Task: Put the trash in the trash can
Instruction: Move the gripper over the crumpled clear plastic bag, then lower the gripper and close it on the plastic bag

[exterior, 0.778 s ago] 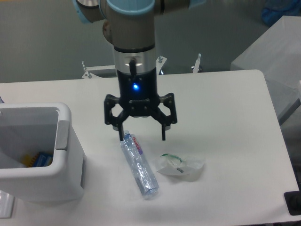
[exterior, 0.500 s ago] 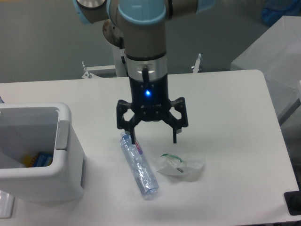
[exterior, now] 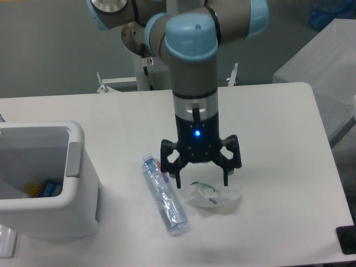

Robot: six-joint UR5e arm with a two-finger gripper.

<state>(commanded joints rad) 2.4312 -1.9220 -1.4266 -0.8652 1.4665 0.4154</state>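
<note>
Gripper (exterior: 202, 182) first: it hangs from the UR5e arm (exterior: 192, 61) with its two black fingers spread wide and pointing down, nothing between them, and a blue light glows on its body. In the picture its fingertips line up with the upper edge of the wrapper, one to each side of it; whether they touch the plastic cannot be told from this view.

Largest of the rest is the white desk (exterior: 278, 128), which carries everything. At its left edge stands the trash can (exterior: 78, 183), a white boxy bin with thick rounded walls and a grey inside; something yellow and blue lies at the bottom of it. It stands well apart from the gripper.

Next comes the crushed clear plastic bottle (exterior: 163, 194), lying flat on the desk between the bin and the wrapper. It runs diagonally, its capped end up and to the left, near the left fingertip only in this view, and its other end toward the front of the desk. A label with red letters shows near the upper end.

Smallest is the crumpled translucent-white wrapper (exterior: 214, 196), with green marks on its upper left part. It lies on the desk just right of the bottle, apart from it, just below the open gripper in this view.
</note>
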